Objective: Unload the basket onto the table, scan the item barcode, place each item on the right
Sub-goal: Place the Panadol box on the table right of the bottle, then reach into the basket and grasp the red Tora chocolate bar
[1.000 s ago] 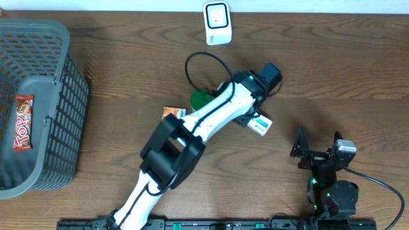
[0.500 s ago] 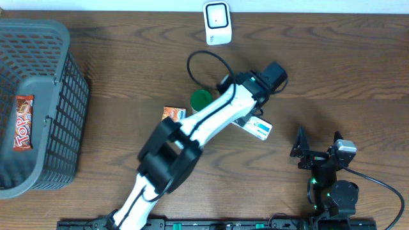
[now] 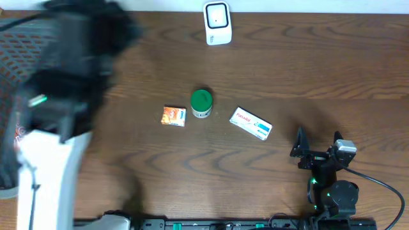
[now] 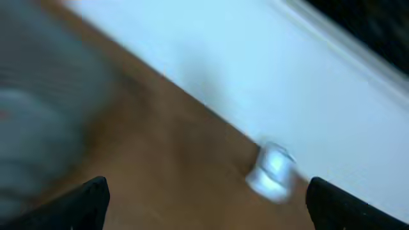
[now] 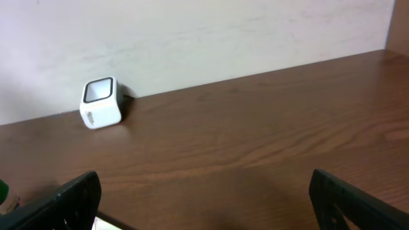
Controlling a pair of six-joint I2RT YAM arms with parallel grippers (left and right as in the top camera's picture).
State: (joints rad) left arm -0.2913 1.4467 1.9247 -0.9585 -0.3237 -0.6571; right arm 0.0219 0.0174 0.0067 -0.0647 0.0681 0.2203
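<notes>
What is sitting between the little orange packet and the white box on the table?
A small round container with a green lid sits between the orange packet and the white box, nearer the packet. The overhead view shows it.

White scanner on wood table, beside wall.

Scanner is white, lid green, packet orange, box white with seemingly blue print.

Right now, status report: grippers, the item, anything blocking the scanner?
Left gripper open, empty, far left, blurred. Right gripper open, empty, parked. White box flat on the table, unheld. Nothing between it and the scanner.
</notes>
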